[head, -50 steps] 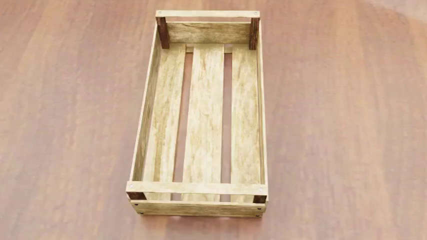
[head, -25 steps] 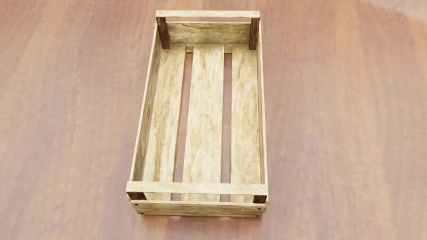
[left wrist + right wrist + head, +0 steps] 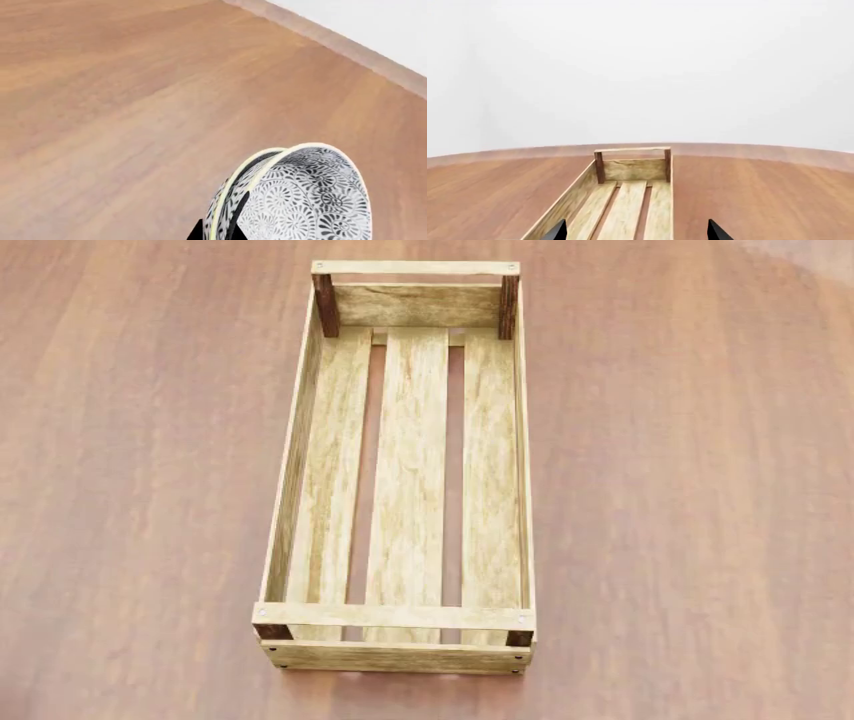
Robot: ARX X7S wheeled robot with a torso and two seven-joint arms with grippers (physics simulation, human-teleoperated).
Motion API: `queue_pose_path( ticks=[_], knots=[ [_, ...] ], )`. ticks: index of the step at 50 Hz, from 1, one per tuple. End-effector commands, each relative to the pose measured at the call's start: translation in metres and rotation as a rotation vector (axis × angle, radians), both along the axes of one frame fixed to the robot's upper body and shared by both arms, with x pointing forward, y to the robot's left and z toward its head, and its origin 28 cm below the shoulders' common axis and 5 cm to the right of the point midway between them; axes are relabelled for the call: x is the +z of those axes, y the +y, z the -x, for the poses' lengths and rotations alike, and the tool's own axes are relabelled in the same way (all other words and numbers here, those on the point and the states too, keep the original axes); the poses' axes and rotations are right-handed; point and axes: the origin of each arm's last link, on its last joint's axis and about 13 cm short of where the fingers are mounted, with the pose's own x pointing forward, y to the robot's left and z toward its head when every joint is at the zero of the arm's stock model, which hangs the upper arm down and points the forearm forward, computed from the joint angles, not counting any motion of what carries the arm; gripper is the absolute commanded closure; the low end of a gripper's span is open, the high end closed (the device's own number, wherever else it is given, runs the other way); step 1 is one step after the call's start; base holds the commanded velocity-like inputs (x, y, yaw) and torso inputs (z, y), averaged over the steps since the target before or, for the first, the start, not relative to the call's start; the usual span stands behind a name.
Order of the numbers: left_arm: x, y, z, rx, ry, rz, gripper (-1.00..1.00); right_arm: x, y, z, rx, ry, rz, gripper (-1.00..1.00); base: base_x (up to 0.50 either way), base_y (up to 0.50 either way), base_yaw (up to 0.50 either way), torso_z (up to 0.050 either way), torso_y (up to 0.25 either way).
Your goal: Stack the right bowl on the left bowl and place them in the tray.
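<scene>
Two grey-and-white patterned bowls sit nested, tilted on edge, in the left wrist view: the inner bowl [image 3: 310,197] has a white rim, the outer bowl [image 3: 222,200] a yellowish rim. My left gripper [image 3: 217,231] is shut on their rims, one black tip on each side of the wall. The tray [image 3: 407,480], a long light-wood slatted crate, lies lengthwise in the middle of the head view with nothing in it. My right gripper [image 3: 637,232] is open, its tips spread wide, short of the near end of the tray [image 3: 627,200]. Neither gripper nor the bowls show in the head view.
The brown wooden tabletop [image 3: 694,490] stretches on both sides of the tray. Its far edge [image 3: 347,45] meets a white background in the left wrist view.
</scene>
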Motion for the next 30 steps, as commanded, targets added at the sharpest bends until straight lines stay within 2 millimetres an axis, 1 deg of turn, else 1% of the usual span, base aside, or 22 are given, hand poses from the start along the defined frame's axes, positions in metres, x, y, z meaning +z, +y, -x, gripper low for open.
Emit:
queue_pose_path(
  ticks=[1, 4, 7, 13, 17, 18, 19, 23, 27, 30],
  knots=[
    [0.063, -0.028, -0.005, -0.091, -0.144, -0.226, 1.00, 0.003, -0.004, -0.001, -0.004, -0.033, -0.018, -1.00, 0.00, 0.00, 0.00, 0.000, 0.000],
    [0.079, -0.036, -0.006, -0.116, -0.168, -0.273, 1.00, 0.004, -0.007, 0.000, -0.007, -0.038, -0.028, -1.00, 0.00, 0.00, 0.00, 0.000, 0.000],
    [0.091, -0.044, -0.006, -0.138, -0.188, -0.298, 1.00, 0.004, -0.009, 0.001, -0.011, -0.040, -0.034, -1.00, 0.00, 0.00, 0.00, 0.000, 0.003],
    [0.105, -0.066, -0.012, -0.235, -0.246, -0.322, 1.00, 0.003, -0.010, 0.004, -0.010, -0.044, -0.044, -1.00, 0.00, 0.00, 0.00, 0.000, 0.000],
    [0.116, -0.081, -0.020, -0.287, -0.293, -0.341, 1.00, 0.003, -0.010, 0.005, -0.011, -0.042, -0.046, -1.00, 0.00, 0.00, 0.00, 0.000, 0.000],
    [0.122, -0.086, -0.023, -0.307, -0.314, -0.345, 1.00, 0.003, -0.011, 0.006, -0.012, -0.043, -0.047, -1.00, 0.00, 0.00, 0.00, 0.000, 0.000],
    [0.123, -0.088, -0.024, -0.312, -0.320, -0.350, 1.00, 0.003, -0.011, 0.006, -0.013, -0.043, -0.048, -1.00, 0.00, 0.00, 0.00, 0.000, 0.000],
    [0.141, -0.107, -0.030, -0.390, -0.382, -0.386, 1.00, 0.004, -0.012, 0.006, -0.019, -0.042, -0.050, -1.00, 0.00, 0.00, 0.00, 0.000, 0.003],
    [0.164, -0.127, -0.033, -0.455, -0.457, -0.425, 1.00, 0.003, -0.012, 0.006, -0.023, -0.041, -0.051, -1.00, 0.00, 0.00, 0.00, 0.000, 0.000],
    [0.177, -0.141, -0.037, -0.538, -0.505, -0.402, 1.00, 0.004, -0.013, 0.006, -0.025, -0.044, -0.053, -1.00, 0.00, 0.00, 0.00, 0.000, 0.003]
  ],
)
